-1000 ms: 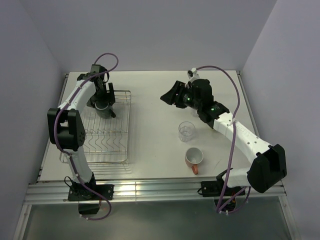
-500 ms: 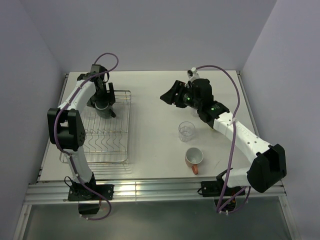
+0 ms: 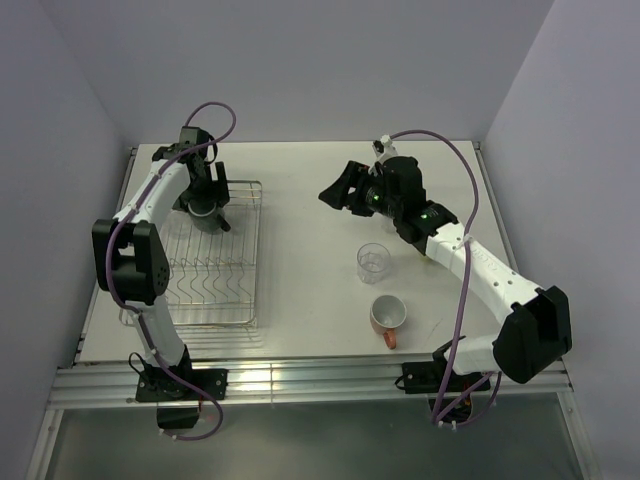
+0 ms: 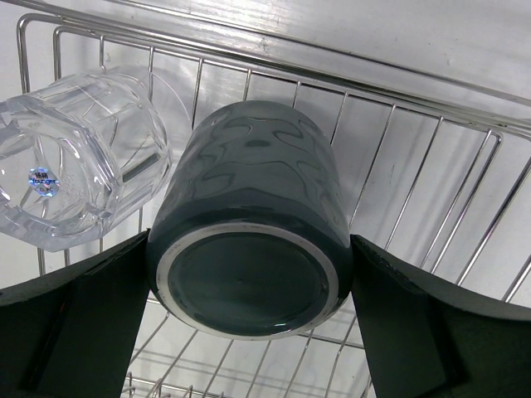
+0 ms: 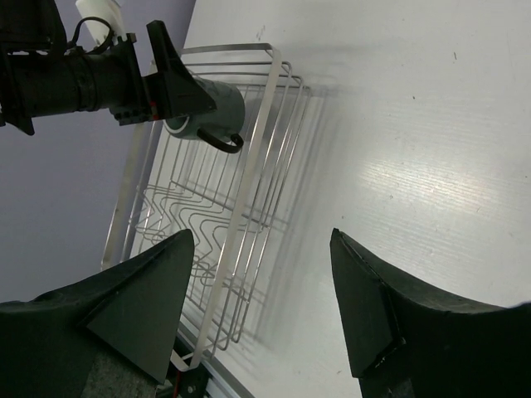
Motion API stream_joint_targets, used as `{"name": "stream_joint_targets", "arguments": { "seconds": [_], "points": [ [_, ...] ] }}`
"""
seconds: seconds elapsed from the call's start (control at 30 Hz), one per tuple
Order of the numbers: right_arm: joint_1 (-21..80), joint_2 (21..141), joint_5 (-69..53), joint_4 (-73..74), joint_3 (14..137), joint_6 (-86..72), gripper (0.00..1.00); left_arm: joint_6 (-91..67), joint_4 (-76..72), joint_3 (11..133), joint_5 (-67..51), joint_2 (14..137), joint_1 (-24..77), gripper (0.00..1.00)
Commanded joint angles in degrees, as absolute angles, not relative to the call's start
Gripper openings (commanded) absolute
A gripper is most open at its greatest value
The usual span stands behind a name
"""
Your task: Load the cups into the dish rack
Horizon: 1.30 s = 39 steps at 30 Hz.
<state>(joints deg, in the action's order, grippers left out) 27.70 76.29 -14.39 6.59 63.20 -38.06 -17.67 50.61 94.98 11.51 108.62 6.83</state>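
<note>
Placing step, by the look of it. Clamped in the left gripper (image 4: 250, 249), the mug (image 4: 253, 191): one finger on each side of the body, what looks like the base turned toward the wrist camera. Held tipped over the far end of the rack (image 3: 258, 262), inside its rim; cannot tell whether it touches the wires. Just beside the mug, toward the rack's far corner, a tumbler (image 4: 75, 166) lying on its side on the wires.

Nothing in the right gripper (image 3: 338, 190): jaws apart, hanging above the table to the right of the rack's far end. Also right of the rack and well apart from it, a second tumbler (image 3: 373, 262), upright, and an orange mug (image 3: 388, 315) about level with the rack's near end. Both yet to be loaded.

Next, probably: lower the mug onto the wires, keep clear of the glass beside it, mind the handle among the bars, then part the fingers and lift away. After that, likely a fetch from right of the rack. Slippery glass there, so a square, firm grip.
</note>
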Motion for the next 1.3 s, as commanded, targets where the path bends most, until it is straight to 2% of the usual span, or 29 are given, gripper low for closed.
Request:
{"name": "stream_joint_targets", "arguments": {
  "seconds": [0.0,0.9,1.27],
  "points": [
    [27.60,76.64,-13.97,6.33,66.36,-37.18,0.74,-17.75,48.69,96.94,13.09,105.38,7.03,0.99],
    [27.86,78.40,-14.50,7.73,67.50,-35.78,0.74,-17.31,50.09,97.12,8.09,110.03,7.29,0.99],
    [35.14,81.91,-7.65,14.15,74.44,-29.98,0.74,-17.76,50.71,98.08,7.13,111.27,7.56,0.99]
  ]
}}
